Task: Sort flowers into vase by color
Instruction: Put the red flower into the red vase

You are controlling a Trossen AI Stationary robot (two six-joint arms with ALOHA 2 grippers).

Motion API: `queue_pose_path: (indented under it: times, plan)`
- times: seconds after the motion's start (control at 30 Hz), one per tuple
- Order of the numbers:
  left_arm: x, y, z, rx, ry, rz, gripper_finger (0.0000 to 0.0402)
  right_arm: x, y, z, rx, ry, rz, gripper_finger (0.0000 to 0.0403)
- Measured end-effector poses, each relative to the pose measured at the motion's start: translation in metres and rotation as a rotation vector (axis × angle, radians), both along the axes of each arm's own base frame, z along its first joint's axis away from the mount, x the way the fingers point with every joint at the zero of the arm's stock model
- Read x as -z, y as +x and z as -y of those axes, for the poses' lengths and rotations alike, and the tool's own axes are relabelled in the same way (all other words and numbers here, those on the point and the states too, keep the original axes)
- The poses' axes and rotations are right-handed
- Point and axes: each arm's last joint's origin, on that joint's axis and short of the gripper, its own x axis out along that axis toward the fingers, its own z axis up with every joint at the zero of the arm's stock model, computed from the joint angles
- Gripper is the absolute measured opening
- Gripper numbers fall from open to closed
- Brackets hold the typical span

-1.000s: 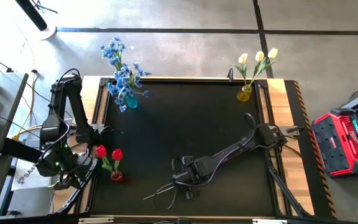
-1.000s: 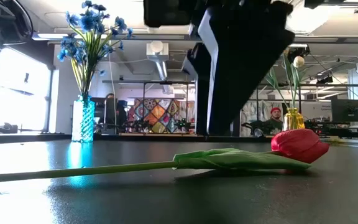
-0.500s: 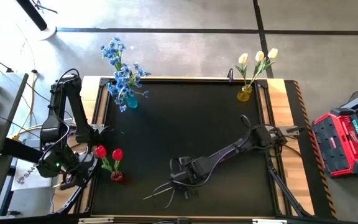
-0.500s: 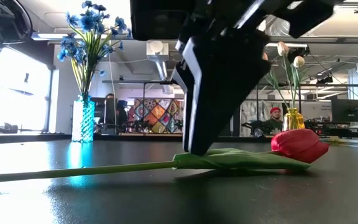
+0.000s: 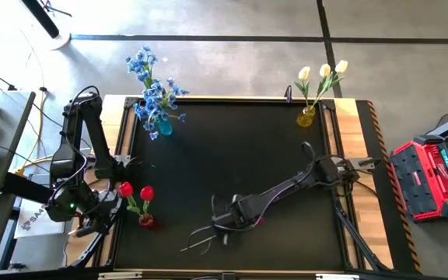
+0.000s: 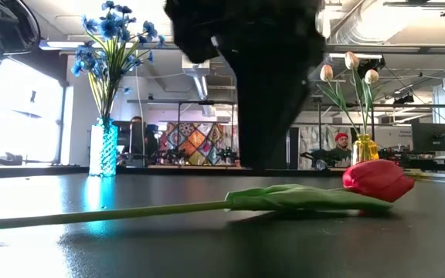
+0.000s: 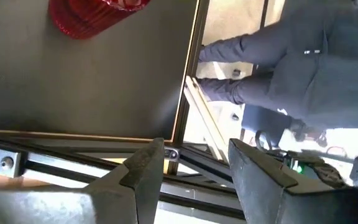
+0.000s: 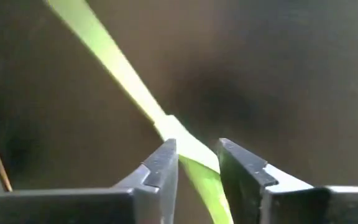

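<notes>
The black table (image 5: 232, 148) carries three vases. The right gripper (image 8: 196, 163) is above the last loose red tulip (image 6: 375, 180), its jaws part-open over the green stem (image 8: 114, 65). This looks like the grasp step; next, lift it toward the red vase (image 5: 146, 221) at the gripper's far side, near the idle, part-open left gripper (image 7: 191, 165).

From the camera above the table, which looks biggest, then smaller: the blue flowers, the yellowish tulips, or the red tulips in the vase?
1. Blue flowers, the widest bunch.
2. Cream-yellow tulips, tall and thin.
3. Red tulips, smallest, though close to the cream-yellow ones.
</notes>
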Motion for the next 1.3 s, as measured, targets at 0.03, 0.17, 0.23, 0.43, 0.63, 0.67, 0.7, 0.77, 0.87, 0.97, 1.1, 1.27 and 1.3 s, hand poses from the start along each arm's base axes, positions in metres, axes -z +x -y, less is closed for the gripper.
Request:
queue_pose_path:
  times: [0.03, 0.17, 0.23, 0.43, 0.63, 0.67, 0.7, 0.77, 0.87, 0.97, 1.1, 1.27, 1.3]
  plan:
    - [0.0, 0.0, 0.0, -0.011, -0.003, -0.004, 0.0165, -0.005, 0.0, 0.003, 0.112, -0.006, -0.022, 0.0109]
    - [0.0, 0.0, -0.001, -0.044, -0.008, -0.023, 0.0165, -0.021, 0.001, 0.013, 0.471, 0.024, -0.07, 0.0135]
    - [0.001, 0.0, -0.001, -0.05, -0.009, -0.028, 0.0165, -0.027, 0.001, 0.011, 0.632, 0.07, -0.086, 0.0142]
    - [0.001, 0.0, -0.001, -0.052, -0.005, -0.029, 0.0165, -0.025, -0.007, -0.012, 1.052, 0.226, -0.17, 0.0149]
    - [0.001, 0.0, -0.001, -0.044, 0.001, -0.024, 0.0165, -0.011, -0.019, -0.029, 1.315, 0.263, -0.233, 0.0149]
    - [0.001, 0.0, -0.001, -0.037, 0.005, -0.022, 0.0165, -0.008, -0.021, -0.03, 1.364, 0.26, -0.234, 0.0149]
    - [0.001, 0.0, -0.002, -0.03, 0.009, -0.024, 0.0165, -0.005, -0.021, -0.03, 1.42, 0.262, -0.229, 0.0149]
    - [0.002, 0.0, -0.002, -0.023, 0.017, -0.027, 0.0165, -0.001, -0.02, -0.029, 1.519, 0.293, -0.207, 0.0149]
    - [0.002, -0.001, -0.002, -0.01, 0.015, -0.043, 0.0165, 0.005, -0.016, -0.025, 1.569, 0.328, -0.177, 0.0149]
    - [0.002, -0.002, -0.002, 0.007, 0.01, -0.077, 0.0165, 0.009, -0.009, -0.02, 1.586, 0.38, -0.139, 0.0149]
    - [0.002, -0.002, -0.002, 0.004, 0.005, -0.091, 0.0165, 0.02, -0.004, -0.007, 1.616, 0.368, -0.168, 0.0149]
    - [0.002, -0.002, -0.002, 0.005, 0.004, -0.099, 0.0165, 0.028, 0.001, -0.003, 1.62, 0.388, -0.227, 0.0149]
    - [0.002, -0.003, -0.001, 0.007, 0.003, -0.101, 0.0165, 0.028, 0.001, -0.003, 1.619, 0.387, -0.227, 0.0149]
